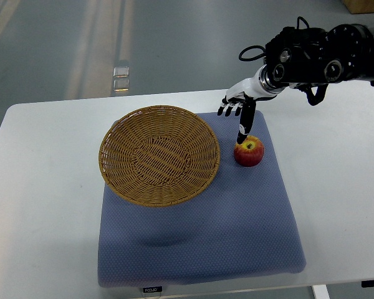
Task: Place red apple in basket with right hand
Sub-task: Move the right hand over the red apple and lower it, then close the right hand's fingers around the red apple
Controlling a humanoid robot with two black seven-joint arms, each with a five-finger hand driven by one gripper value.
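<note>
A red apple (249,152) with a yellow patch sits on the blue mat (237,230), just right of the woven wicker basket (159,154). My right hand (238,111) comes in from the upper right and hovers over the apple's far side. Its fingers are spread and hold nothing. One black-tipped finger (244,129) points down and reaches the apple's top. The basket holds nothing. The left arm is out of view.
The mat lies on a white table (43,205). The basket rests on the mat's upper left part. Grey floor shows beyond the table's far edge. A wooden object (364,5) shows at the top right corner.
</note>
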